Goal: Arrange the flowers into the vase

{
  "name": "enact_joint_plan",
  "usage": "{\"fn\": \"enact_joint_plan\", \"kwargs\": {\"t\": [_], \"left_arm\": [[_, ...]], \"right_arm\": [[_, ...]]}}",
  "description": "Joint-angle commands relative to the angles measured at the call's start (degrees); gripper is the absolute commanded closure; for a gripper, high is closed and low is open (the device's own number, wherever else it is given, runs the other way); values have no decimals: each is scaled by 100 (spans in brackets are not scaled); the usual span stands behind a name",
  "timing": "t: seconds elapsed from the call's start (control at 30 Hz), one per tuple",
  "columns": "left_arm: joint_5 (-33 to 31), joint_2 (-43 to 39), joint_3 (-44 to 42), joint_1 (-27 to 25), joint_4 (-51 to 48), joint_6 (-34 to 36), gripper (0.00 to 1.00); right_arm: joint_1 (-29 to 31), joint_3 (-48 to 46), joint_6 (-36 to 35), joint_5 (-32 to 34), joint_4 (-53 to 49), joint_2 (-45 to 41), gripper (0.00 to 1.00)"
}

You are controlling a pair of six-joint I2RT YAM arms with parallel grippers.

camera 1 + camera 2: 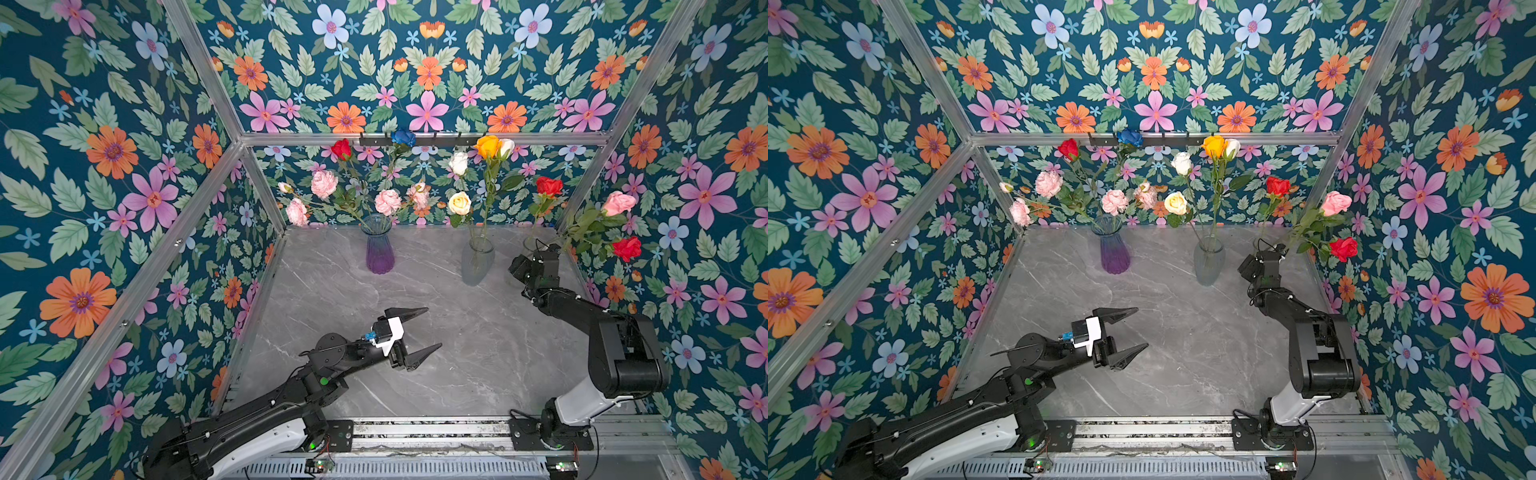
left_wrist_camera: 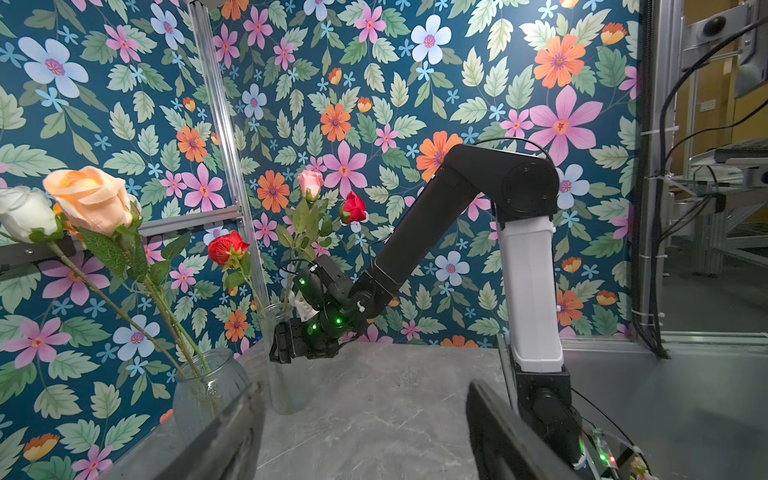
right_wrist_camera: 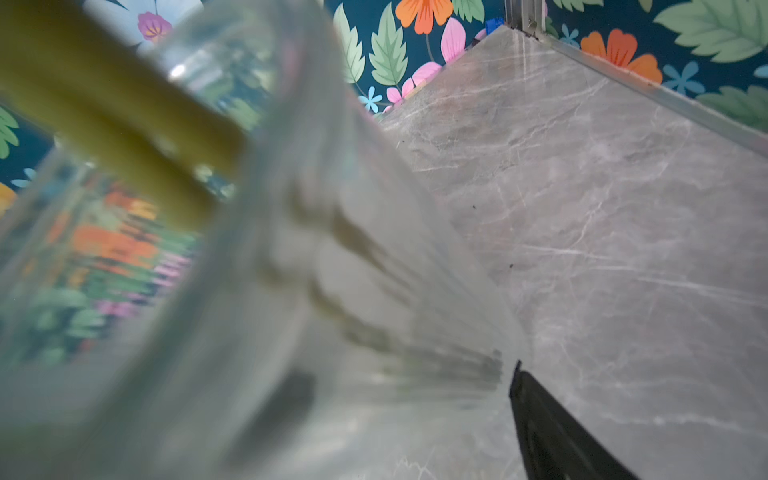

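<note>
- Straddling the tall clear glass cylinder vase [image 2: 286, 386] in the far right corner, the right gripper [image 2: 281, 343] has its jaws set wide on either side of the glass. Whether they press on it cannot be told (the right wrist view is mostly blurred glass, with one black finger [image 3: 552, 432] beside it).
- The left gripper [image 1: 432, 328] hovers spread wide and empty over the grey marble-patterned tabletop [image 1: 415, 395], well apart from every vase.
- The artificial long-stemmed flowers [image 1: 387, 202] all stand in vases, with none lying on the table:
  - pink ruffled carnations [image 1: 324, 184], a red rose [image 1: 341, 148] and a blue rose [image 1: 403, 137] in the purple-tinted glass vase [image 1: 379, 257];
  - white [image 1: 458, 163], cream [image 1: 459, 203] and orange roses [image 1: 487, 146] in the round clear glass vase [image 1: 478, 262];
  - two red roses [image 1: 548, 185] and a pink rose [image 1: 619, 203] in the cylinder.
- The step in hand looks like steadying or shifting the cylinder.
- Its roses lean out towards the right wall, so it is probably top-heavy. A low, even grip would suit it, moving slowly and keeping it upright.
- Sliding it seems safer than lifting (smooth glass likely slips), and it should be let go only once it stands flat.
- No brand, label or writing can be read; the floral wallpaper [image 1: 112, 151] carries only printed blossoms.
</note>
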Motion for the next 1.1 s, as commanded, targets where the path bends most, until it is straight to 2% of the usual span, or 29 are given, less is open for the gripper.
{"fn": "enact_joint_plan", "kwargs": {"t": [0.0,0.17,0.37,0.67,0.77,0.87,0.93,1.07], "left_arm": [[1,-8,48,1,59,-7,22],[-10,26,66,1,59,3,22],[-218,3,9,1,24,7,22],[-1185,133,-268,1,365,-130,22],[-1843,283,-398,1,671,-306,19],[-2691,365,-705,1,1046,-294,17],[-3489,375,-968,3,1280,-92,13],[-4852,410,-1499,31,2032,600,6]], "right_arm": [[-30,123,-233,54,-197,82,18],[-32,216,-243,67,-226,166,18],[-36,196,-329,-6,-286,95,13],[140,-880,-503,-45,-436,-1247,10],[256,-1370,-703,31,-532,-1933,10],[518,-1938,-1413,460,-585,-2817,10],[760,-2433,-2071,855,-361,-3435,10],[794,-3215,-2418,1143,-43,-4265,6]]}}
